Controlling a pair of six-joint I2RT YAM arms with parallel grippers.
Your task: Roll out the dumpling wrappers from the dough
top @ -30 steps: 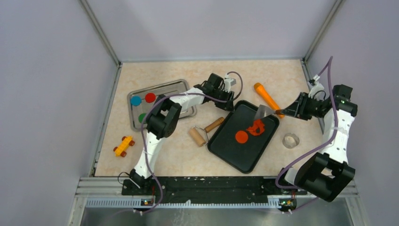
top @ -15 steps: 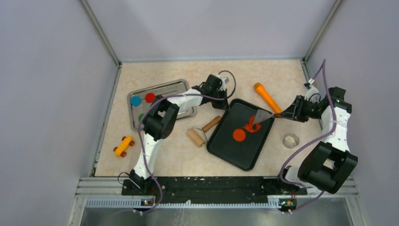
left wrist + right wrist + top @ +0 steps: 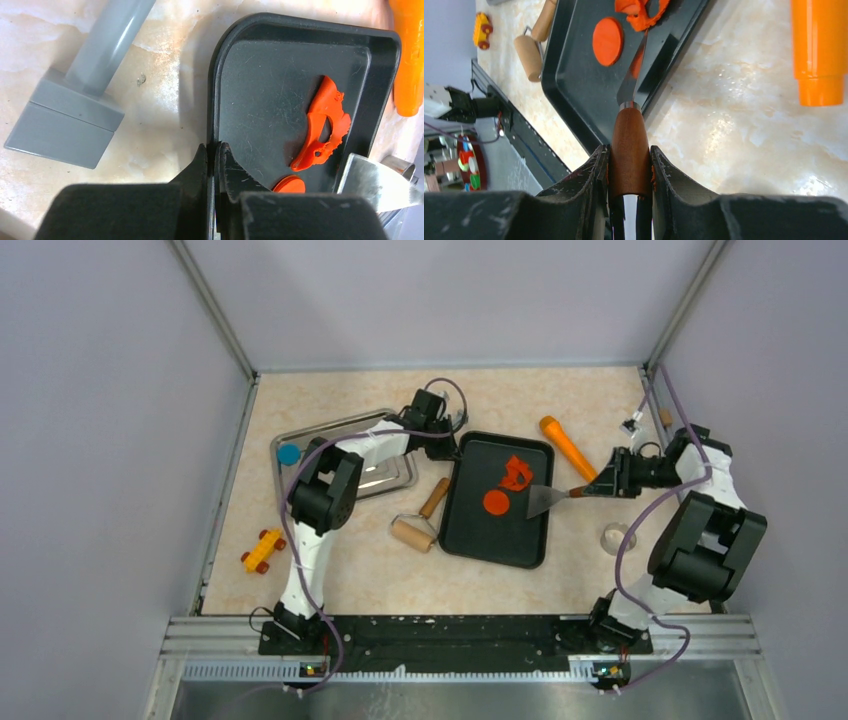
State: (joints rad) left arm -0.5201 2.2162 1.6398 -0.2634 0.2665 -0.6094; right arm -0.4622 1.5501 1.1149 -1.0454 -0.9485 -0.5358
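Note:
A black tray [image 3: 470, 530] holds a flat orange dough disc [image 3: 496, 502] and a torn orange dough scrap [image 3: 517, 472]. My left gripper [image 3: 447, 447] is shut on the tray's far left rim [image 3: 215, 100], one finger on each side [image 3: 214, 150]. My right gripper [image 3: 600, 485] is shut on the wooden handle [image 3: 629, 145] of a metal spatula; its blade [image 3: 545, 500] lies over the tray's right edge, next to the disc [image 3: 607, 41] and scrap [image 3: 639, 12]. A wooden rolling pin [image 3: 420, 520] lies on the table left of the tray, pushed aside by it.
A metal tray [image 3: 395, 475] with a blue disc [image 3: 289, 453] sits at the left. An orange cylinder [image 3: 566, 447] lies right of the black tray. A ring cutter [image 3: 617, 537] is at the right, a yellow toy car [image 3: 263, 549] at the near left.
My left gripper has dragged the black tray left and turned it straighter. My right gripper has followed leftward with the spatula, whose blade went from the scrap to the tray's right edge.

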